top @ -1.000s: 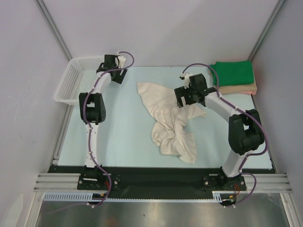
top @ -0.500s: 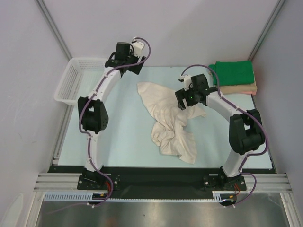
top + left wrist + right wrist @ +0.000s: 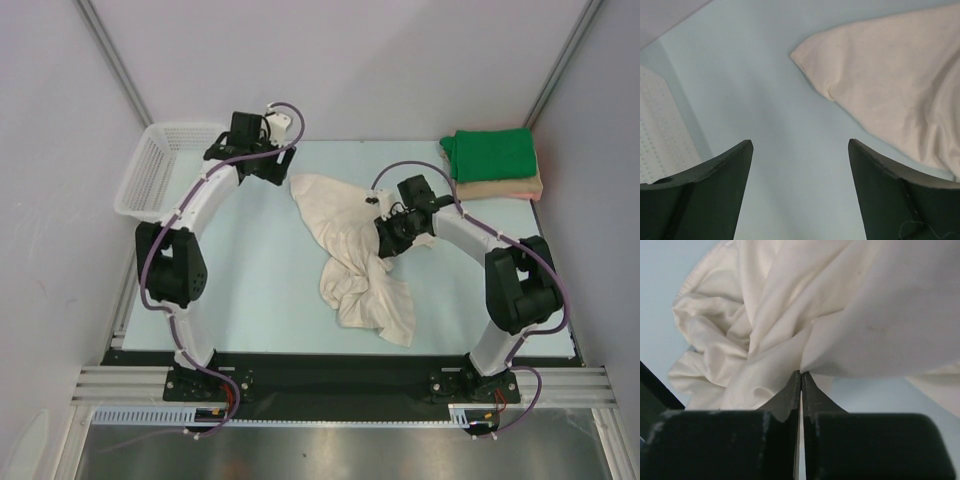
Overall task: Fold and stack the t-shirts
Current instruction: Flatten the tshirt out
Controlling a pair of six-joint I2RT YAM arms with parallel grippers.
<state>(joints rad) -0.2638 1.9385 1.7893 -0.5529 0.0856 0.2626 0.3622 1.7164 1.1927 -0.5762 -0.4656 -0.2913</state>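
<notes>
The cream-white t-shirt [image 3: 345, 235] lies crumpled across the middle of the pale blue table [image 3: 250, 270]. My right gripper [image 3: 386, 244] is shut on a gathered fold at its right side; in the right wrist view the cloth [image 3: 865, 305] bunches into the closed tips [image 3: 801, 373]. My left gripper [image 3: 270, 168] hangs open over bare table just left of the shirt's far-left corner [image 3: 805, 52], its fingers [image 3: 800, 145] holding nothing. The bright green t-shirt [image 3: 490, 152] lies folded on top of the folded peach-tan t-shirt [image 3: 508, 187] at the far right corner.
A white lattice basket [image 3: 150, 175] stands at the table's far left edge, and its wall [image 3: 660, 130] shows at the left of the left wrist view. Grey walls and metal frame posts close in the table at the back and sides.
My right gripper has come back toward me over the cream-white shirt and closed on a fold. The left arm has swung from the basket toward the shirt's far-left corner, jaws still open.
</notes>
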